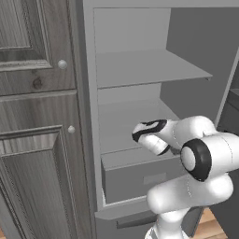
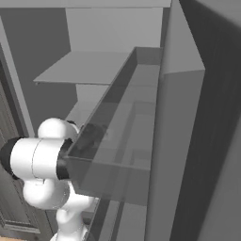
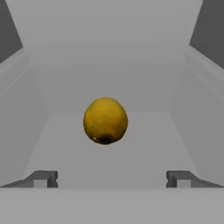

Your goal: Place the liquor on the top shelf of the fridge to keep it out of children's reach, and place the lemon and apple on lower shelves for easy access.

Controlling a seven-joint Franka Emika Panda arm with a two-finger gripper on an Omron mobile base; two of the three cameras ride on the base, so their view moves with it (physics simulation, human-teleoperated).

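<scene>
**Claw spread wide, lemon loose on a lower fridge shelf**

Claw point(image 3: 112, 178) stands released in the hand view, its two dark fingertips point(image 3: 43, 178) set far apart at 8 and 4 o'clock of the picture with nothing between them. Ahead of it, just below centre, sits the lemon point(image 3: 105, 120), a yellow-orange ball with a dark spot on its underside, untouched by either tip. It appears to rest on a flat grey lower shelf point(image 3: 144, 148) inside the light grey fridge point(image 3: 109, 52), with the back wall at 12 o'clock and the side walls closing in at 9 and 3 o'clock.

From the left base view, the white arm point(image 1: 196, 158) rises from 5 o'clock and reaches toward the centre, its wrist over the lower shelf that sits right above the grey drawer box point(image 1: 140, 179). The top shelf point(image 1: 149, 67) lies bare at 12 o'clock. Wood-grain cupboard doors point(image 1: 37, 116) stand at 9 o'clock, beside the fridge.

From the right base view, the arm sits at 8 o'clock, partly behind a translucent door bin point(image 2: 117, 146) on the open fridge door point(image 2: 188, 141), which runs from the centre toward 3 o'clock.
</scene>
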